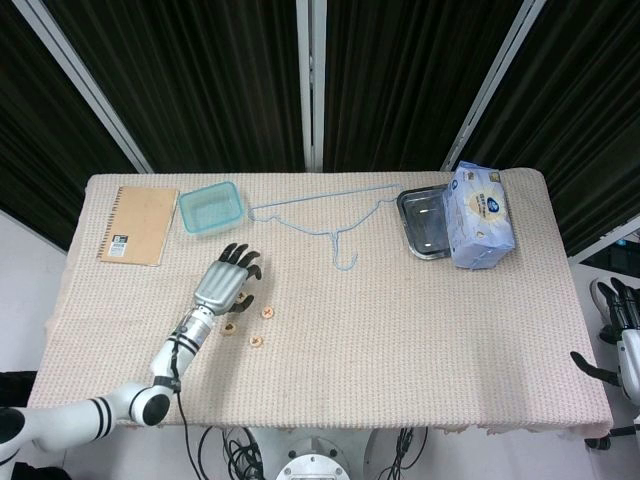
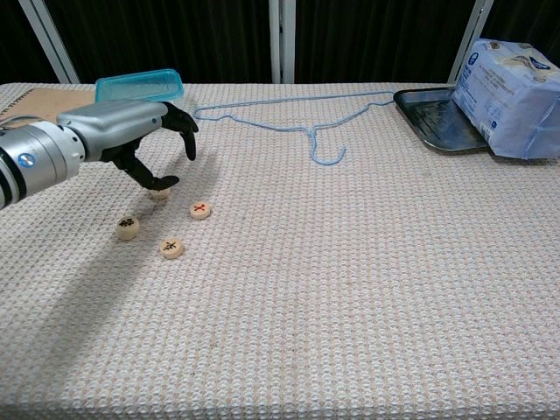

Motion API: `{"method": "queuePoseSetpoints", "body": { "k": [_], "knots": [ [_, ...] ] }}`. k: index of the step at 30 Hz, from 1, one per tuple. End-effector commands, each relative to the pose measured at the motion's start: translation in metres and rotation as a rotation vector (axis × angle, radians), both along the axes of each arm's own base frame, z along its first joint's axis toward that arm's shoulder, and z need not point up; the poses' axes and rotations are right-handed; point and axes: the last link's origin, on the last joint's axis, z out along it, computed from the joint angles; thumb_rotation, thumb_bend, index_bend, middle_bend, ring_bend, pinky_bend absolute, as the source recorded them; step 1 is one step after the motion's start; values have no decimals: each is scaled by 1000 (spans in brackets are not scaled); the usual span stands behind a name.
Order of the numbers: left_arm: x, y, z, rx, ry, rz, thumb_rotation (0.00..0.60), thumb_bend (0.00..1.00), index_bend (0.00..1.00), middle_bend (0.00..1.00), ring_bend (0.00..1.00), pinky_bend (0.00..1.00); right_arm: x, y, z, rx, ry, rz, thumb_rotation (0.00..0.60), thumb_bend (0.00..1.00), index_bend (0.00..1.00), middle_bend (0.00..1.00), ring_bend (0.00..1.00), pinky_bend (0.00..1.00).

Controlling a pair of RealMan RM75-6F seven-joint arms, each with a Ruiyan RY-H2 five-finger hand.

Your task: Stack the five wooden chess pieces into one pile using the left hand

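Round wooden chess pieces lie in a loose cluster on the left of the woven tablecloth: one piece (image 2: 128,227) nearest the left, one (image 2: 171,248) nearest the front, one (image 2: 200,209) to the right. A further piece (image 2: 159,193) lies partly under the thumb tip. My left hand (image 2: 131,131) hovers above that far piece with its fingers (image 2: 185,131) curved downward and spread, holding nothing. From the head view the left hand (image 1: 228,278) covers the far piece, and three pieces (image 1: 268,312) show beside it. My right hand (image 1: 622,318) hangs off the table's right edge, fingers apart.
A brown notebook (image 1: 138,224) and a teal plastic container (image 1: 211,207) sit at the back left. A blue wire hanger (image 1: 330,215) lies at the back middle. A metal tray (image 1: 424,225) and a tissue pack (image 1: 480,215) stand at the back right.
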Motion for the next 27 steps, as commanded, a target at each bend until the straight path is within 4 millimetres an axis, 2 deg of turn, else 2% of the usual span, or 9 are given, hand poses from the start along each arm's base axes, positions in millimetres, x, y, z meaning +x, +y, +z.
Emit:
{"method": "queuePoseSetpoints", "body": {
  "k": [1,7,14,27],
  "knots": [
    [-2,4,-10,-23,14,22,600,325,387,123,0,0,0,0,1,-4,-1,1,600,82,0,0,0,0],
    [-5,1,-16,-43,12,33,600,325,387,123,0,0,-1,1,4,-15,-6,-1,600,82,0,0,0,0],
    [0,1,-7,-20,10,10,600,325,385,123,0,0,-1,1,3,-11,-5,1,600,82,0,0,0,0],
    [-15,-5,-2,-36,54,47,600,325,389,122,0,0,-1,1,1,-6,-1,-2,600,82,0,0,0,0]
  ]
}}
